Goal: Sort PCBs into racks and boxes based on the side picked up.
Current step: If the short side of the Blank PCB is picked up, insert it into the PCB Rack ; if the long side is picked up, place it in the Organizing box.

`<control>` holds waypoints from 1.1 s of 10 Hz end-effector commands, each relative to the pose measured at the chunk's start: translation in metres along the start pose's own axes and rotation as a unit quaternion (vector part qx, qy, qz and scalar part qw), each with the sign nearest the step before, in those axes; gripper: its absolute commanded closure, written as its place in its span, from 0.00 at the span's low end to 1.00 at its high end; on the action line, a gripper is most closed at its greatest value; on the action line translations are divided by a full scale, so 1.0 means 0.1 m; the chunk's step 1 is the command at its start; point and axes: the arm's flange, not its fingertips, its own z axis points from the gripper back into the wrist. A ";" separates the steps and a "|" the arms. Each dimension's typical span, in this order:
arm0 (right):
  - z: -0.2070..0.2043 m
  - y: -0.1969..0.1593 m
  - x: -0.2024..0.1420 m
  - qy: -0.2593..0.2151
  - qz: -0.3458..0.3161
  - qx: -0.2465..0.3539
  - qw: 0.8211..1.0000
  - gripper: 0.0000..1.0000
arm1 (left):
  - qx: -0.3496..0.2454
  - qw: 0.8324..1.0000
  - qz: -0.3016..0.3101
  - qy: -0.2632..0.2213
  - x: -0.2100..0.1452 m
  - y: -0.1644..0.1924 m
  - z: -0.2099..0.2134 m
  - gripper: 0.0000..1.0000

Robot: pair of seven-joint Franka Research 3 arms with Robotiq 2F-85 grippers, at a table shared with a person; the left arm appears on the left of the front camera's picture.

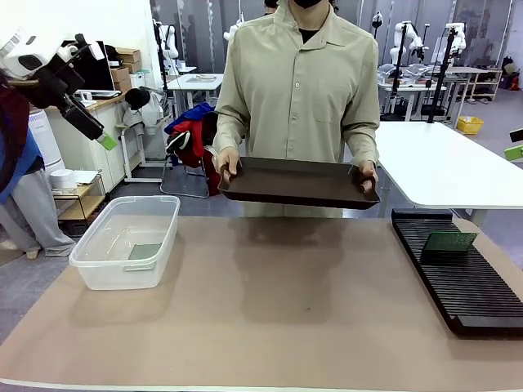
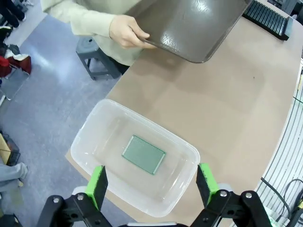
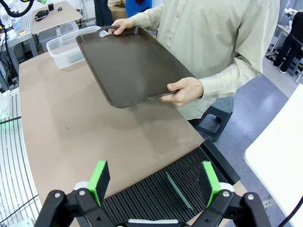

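Left gripper (image 2: 151,182): jaws spread, empty, poised above the clear box (image 2: 85,142), where one PCB (image 2: 144,154) lies flat at centre. Right gripper (image 3: 154,182): jaws spread, empty, over the black rack (image 3: 142,198); a second PCB (image 3: 179,190) stands edgewise in a slot. At twelve o'clock across the worktop (image 1: 270,310), a person's hands hold a bare brown tray (image 1: 298,181). Judgement: both boards sorted; nothing outstanding.

One green PCB (image 2: 144,154) lies flat in the clear tub (image 1: 96,260) at the table's left. The other PCB (image 1: 449,241) stands upright in the black slotted rack (image 1: 470,290) at the right.
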 end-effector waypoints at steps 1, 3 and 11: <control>0.00 0.01 0.00 -0.001 -0.001 0.004 1.000 0.00 | -0.023 0.998 -0.030 -0.048 -0.10 -0.06 -0.06 0.00; 0.00 0.01 0.00 -0.001 -0.001 0.004 1.000 0.00 | -0.040 0.996 -0.040 -0.062 -0.11 -0.04 -0.02 0.00; 0.00 0.01 0.00 -0.001 -0.001 0.004 1.000 0.00 | -0.057 0.992 -0.061 -0.093 -0.18 0.00 0.02 0.00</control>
